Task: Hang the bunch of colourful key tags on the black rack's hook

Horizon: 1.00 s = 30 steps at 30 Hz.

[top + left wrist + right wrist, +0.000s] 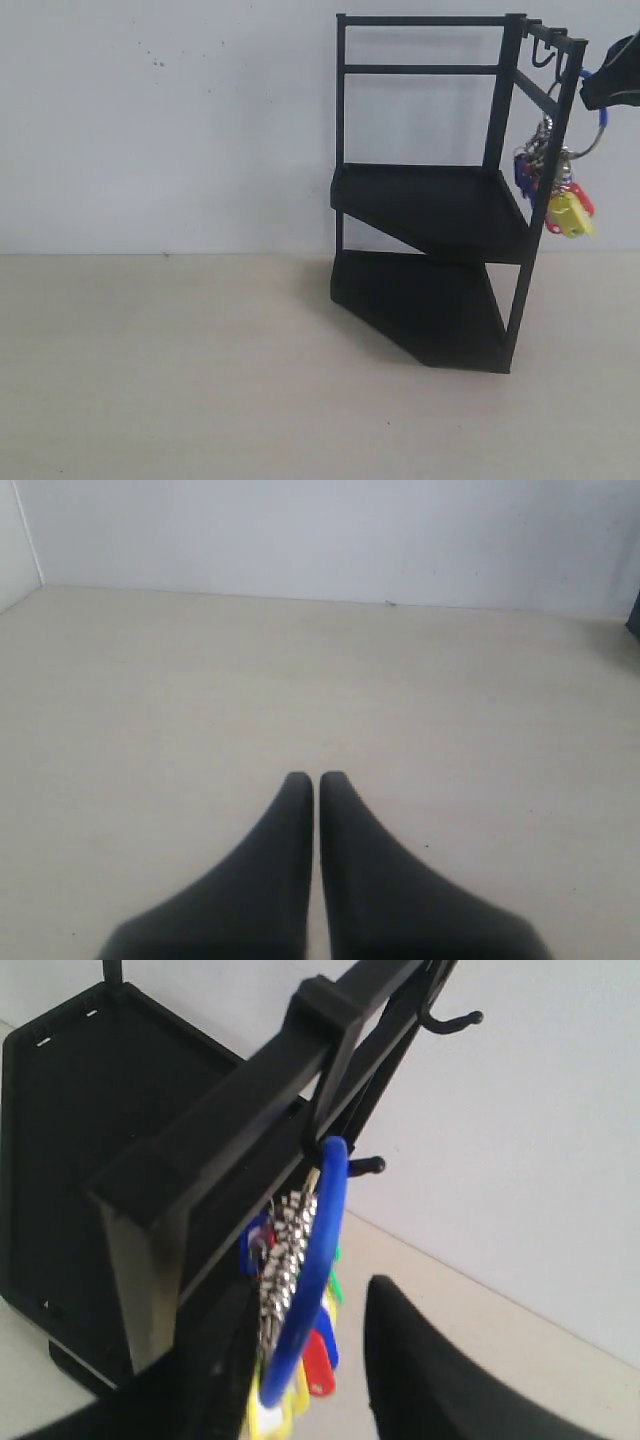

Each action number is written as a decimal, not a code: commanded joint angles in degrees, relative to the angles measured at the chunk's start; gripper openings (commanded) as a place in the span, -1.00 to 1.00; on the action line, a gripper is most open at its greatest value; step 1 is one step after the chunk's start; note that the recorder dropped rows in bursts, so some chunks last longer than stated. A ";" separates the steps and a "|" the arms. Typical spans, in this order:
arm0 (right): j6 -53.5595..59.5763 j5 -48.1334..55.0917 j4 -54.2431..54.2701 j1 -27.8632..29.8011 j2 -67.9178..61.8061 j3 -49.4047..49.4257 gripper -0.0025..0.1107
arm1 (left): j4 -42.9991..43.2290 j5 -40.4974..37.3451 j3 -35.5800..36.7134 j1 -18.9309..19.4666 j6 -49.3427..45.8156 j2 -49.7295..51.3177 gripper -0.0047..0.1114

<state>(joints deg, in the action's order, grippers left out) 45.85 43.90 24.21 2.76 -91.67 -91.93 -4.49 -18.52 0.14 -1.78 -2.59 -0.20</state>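
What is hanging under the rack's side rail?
The key bunch, on its blue ring, with a bare hook nearby. The rail covers the ring's top, so whether it is hooked cannot be seen.

Flat diffuse light, slightly washed. black rack point(430, 212) crushed to silhouette, faint shadow at base. left gripper point(316, 778) blurred close-up.

The black rack point(430, 210) stands upright right of centre in the exterior view. It is a tall two-tier corner shelf with thin square posts, crossbars and small hooks point(543, 60) under its top side rail. The colourful key tag bunch point(565, 205) dangles at the far right, just beside the rack's front post. Yellow, red and blue tags cluster below a blue-sleeved ring point(310, 1260), whose top sits against a hook point(365, 1167).
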 commanded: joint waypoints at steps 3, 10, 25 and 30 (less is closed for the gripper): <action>-0.35 0.06 0.10 -0.10 0.14 -0.65 -0.15 | -0.40 0.68 -0.14 0.19 -0.02 0.20 -0.84; -0.56 0.06 -2.29 0.04 1.62 -0.65 -0.14 | -0.40 0.68 -0.14 0.19 -0.02 0.20 -0.84; -22.02 5.84 -21.18 0.04 11.75 -0.65 -0.65 | -0.40 0.68 -0.14 0.19 -0.02 0.20 -0.84; -34.13 14.69 -28.40 0.04 13.88 -0.65 -0.96 | -0.40 0.68 -0.14 0.19 -0.02 0.20 -0.84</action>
<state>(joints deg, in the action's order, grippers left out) 17.73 53.64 -0.74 2.76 -79.17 -92.38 -4.49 -18.52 0.14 -1.78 -2.59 -0.20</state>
